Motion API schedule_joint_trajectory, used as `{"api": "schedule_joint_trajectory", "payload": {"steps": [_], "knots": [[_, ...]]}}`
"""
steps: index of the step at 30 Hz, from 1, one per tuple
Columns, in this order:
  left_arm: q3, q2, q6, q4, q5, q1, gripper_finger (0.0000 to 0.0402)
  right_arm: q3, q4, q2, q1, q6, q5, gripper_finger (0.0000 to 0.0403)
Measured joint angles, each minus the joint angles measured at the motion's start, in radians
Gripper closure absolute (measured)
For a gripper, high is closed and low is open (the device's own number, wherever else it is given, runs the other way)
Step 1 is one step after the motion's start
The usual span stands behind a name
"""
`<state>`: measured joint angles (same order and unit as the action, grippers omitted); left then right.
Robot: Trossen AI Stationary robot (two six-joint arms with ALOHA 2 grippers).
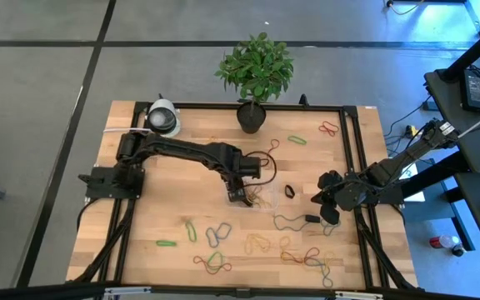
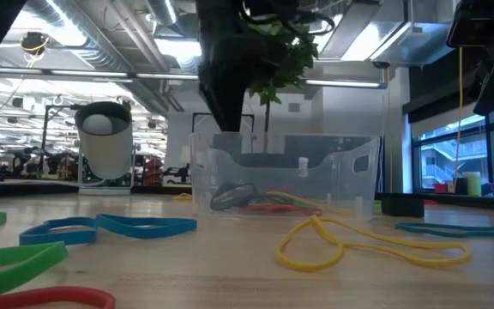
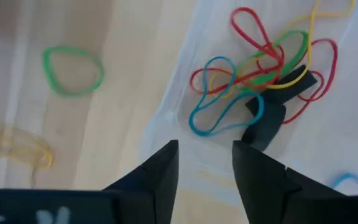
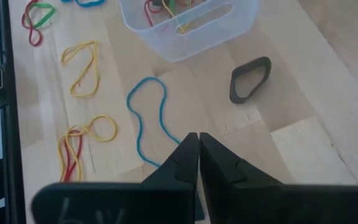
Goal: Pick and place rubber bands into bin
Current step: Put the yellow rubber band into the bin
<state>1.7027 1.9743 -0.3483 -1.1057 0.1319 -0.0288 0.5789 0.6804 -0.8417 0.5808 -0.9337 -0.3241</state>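
Wooden slatted surface [image 1: 165, 217] inside a black frame, grey floor around it, potted plant [image 1: 255, 71] at the far edge.

Left gripper [image 3: 205, 163] hangs over the near rim of the bin [image 2: 286, 172], about mid-surface. Jaws parted, nothing between them. Directly beyond the fingertips, inside the clear tray, a tangle of bands [image 3: 260, 68]: red, yellow, blue, green, with a flat dark one among them.

Right gripper [image 4: 198, 155] waits toward the right edge, jaws pressed together, empty. A long blue band [image 4: 148, 118] lies just ahead of it, a thick black band [image 4: 249, 79] between it and the bin.

Rubber bands [image 1: 261, 244] still loose: most are scattered along the near edge, a few near the far right corner [image 1: 330, 129], and a green one [image 1: 297, 139] sits beside the plant.

Handling, as judged:
- Bands near weightless, limp, lie flat on the wood; no stiffness to lever against.
- Grippy rubber, likely to cling to a finger on release or drag a neighbour along.
- Best hold: pinch one strand of a single loop where it lies clear of others.
- Overlapping loops at the near edge risk coming up in clumps.
- Bin light, thin-walled; a nudge could slide it.
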Motion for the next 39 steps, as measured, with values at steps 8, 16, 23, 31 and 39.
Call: {"api": "schedule_joint_trajectory", "payload": {"steps": [8, 16, 23, 31, 39], "knots": [[0.000, -0.187, -0.124, -0.019, 0.074, -0.053, 0.0292, 0.000, -0.006, 0.000, 0.000, -0.004, 0.003, 0.0384], [-0.198, -0.378, -0.114, 0.001, 0.153, -0.189, 0.0396, 0.000, -0.055, -0.002, -0.002, -0.010, 0.003, 0.0391], [-0.583, -0.609, -0.209, 0.243, 0.156, -0.266, 0.0400, 0.081, -0.135, -0.105, -0.001, -0.031, -0.057, 0.0400], [-0.933, -0.894, -0.215, 0.430, 0.100, -0.278, 0.0400, 0.417, 0.076, -0.448, -0.001, -0.138, -0.043, 0.0401], [-1.095, -1.113, -0.159, 0.432, 0.098, -0.277, 0.0400, 0.735, 0.346, -0.812, 0.010, -0.513, 0.130, 0.0396]]}}
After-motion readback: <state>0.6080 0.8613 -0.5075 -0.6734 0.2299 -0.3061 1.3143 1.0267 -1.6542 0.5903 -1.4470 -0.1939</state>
